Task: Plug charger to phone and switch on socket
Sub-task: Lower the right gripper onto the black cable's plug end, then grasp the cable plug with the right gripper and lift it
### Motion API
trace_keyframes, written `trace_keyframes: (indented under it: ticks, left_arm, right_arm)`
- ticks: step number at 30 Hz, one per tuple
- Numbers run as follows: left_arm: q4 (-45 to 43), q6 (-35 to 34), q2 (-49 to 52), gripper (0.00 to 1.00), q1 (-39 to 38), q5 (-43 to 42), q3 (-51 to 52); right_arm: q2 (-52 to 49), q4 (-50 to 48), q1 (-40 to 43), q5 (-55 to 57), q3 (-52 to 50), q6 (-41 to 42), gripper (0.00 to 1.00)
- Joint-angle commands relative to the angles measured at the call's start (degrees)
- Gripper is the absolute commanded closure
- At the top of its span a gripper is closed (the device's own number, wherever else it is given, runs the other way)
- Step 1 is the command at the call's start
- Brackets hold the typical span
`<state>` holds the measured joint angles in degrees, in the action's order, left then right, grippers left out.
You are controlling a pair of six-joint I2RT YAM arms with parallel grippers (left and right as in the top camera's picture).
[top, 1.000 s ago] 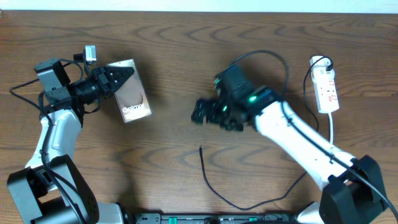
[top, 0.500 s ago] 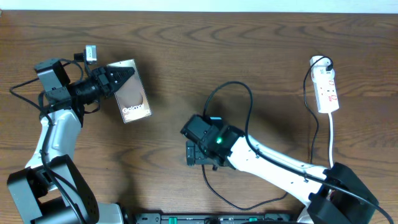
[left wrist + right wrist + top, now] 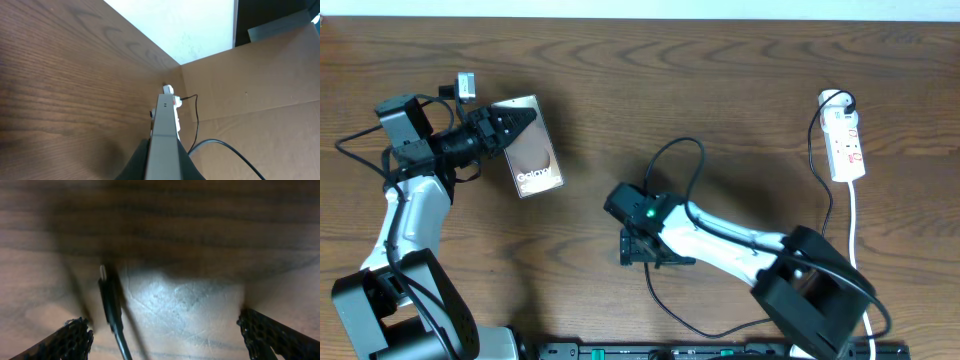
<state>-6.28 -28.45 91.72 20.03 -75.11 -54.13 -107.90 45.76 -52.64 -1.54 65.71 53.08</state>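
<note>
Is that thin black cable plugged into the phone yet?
Not plugged in. The charger's tip lies bare between the right gripper's open fingers; the phone is far off, held by the left gripper.

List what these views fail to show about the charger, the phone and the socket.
- Overhead: the right gripper hides the tip of the charger.
- Overhead: the switch position on the socket is too small to read.
- Left wrist: the phone shows edge-on only, with no port visible.
- Right wrist: the charger runs off the bottom edge.
</note>
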Motion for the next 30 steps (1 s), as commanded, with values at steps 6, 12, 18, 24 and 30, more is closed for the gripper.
trace_keyframes:
  ticks: [6,12,18,24,30]
  left_arm:
    - [-0.2,0.4,-0.2,0.92,0.0,-2.3,-1.4]
    - [-0.2,0.4,-0.2,0.92,0.0,-2.2,-1.4]
    - [-0.2,0.4,-0.2,0.93,0.0,-2.2,-1.4]
    - [-0.2,0.4,-0.2,0.92,0.0,-2.2,-1.4]
    - [-0.2,0.4,-0.2,0.92,0.0,-2.2,-1.4]
  right_arm:
    - [-3.6,3.6,0.0,-0.5,5.9,-1.9,0.1]
    - [-3.7,3.6,0.0,-0.6,5.9,-1.7,0.54]
    - [-3.7,3.8,0.0,-0.6,5.9,-1.7,0.86]
    - [-3.7,4.0,0.0,-0.7,5.9,-1.7,0.99]
    - [-3.7,4.0,0.3,-1.1,5.9,-1.7,0.99]
